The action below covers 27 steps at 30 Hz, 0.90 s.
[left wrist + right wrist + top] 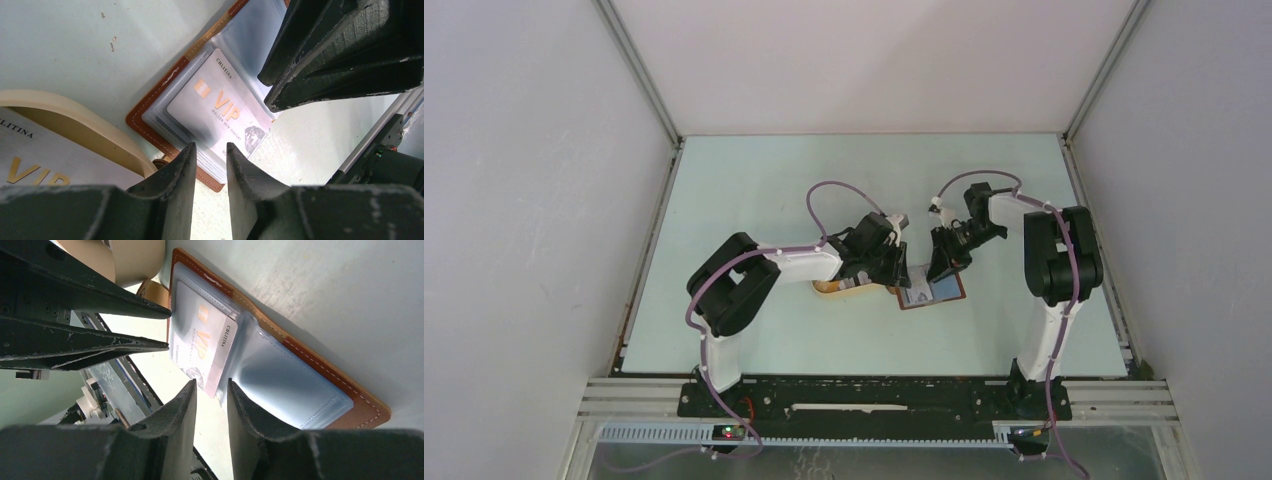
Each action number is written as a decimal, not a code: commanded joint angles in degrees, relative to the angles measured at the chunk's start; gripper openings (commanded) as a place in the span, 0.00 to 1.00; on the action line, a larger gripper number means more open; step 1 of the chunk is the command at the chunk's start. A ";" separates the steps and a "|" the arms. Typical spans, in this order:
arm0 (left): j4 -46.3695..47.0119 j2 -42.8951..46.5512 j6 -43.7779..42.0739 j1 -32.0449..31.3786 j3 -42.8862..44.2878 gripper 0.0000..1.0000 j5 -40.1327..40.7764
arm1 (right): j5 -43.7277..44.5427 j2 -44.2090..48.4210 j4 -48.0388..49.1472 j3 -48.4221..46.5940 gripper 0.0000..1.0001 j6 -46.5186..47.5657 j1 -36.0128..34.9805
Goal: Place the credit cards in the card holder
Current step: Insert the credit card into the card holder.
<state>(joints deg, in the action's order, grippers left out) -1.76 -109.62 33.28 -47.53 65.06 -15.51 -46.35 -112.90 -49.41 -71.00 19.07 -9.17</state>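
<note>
The card holder [932, 292] lies open on the table, a reddish-brown wallet with clear pockets [290, 375]. A whitish VIP credit card [220, 107] sits on its pocket stack, with one long edge at the fold [225, 347]. I cannot tell how far it is inside a pocket. Another whitish VIP card [45, 160] lies in the cream tray. My left gripper [211, 146] hovers at the wallet's near edge, slightly open and empty. My right gripper [211, 382] is over the fold, slightly open and empty. The two grippers face each other across the wallet [904, 272] [942, 268].
The oval cream tray [839, 288] lies just left of the wallet, touching or nearly touching it, under the left wrist. Its rim also shows in the left wrist view [75, 117]. Grey walls enclose the table on three sides.
</note>
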 commanded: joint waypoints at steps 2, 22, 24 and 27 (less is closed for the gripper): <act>1.50 -0.46 0.56 0.16 0.60 0.33 -0.82 | -0.74 2.27 0.26 -1.77 0.35 0.51 -0.06; 1.50 -0.84 0.54 0.23 0.90 0.33 -1.44 | 6.43 0.14 2.41 -1.79 0.00 -2.14 -3.78; 1.54 -0.82 0.54 0.23 0.96 0.33 -1.55 | 5.90 0.27 2.39 -1.83 0.00 -1.99 -4.36; 1.57 -0.77 0.59 0.19 0.95 0.33 -1.47 | 5.17 0.71 2.31 -1.83 0.00 -1.87 -4.90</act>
<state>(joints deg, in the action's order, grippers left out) -1.43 -109.82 33.45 -47.48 65.06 -15.92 -39.83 -112.90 -47.31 -71.00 17.52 -12.88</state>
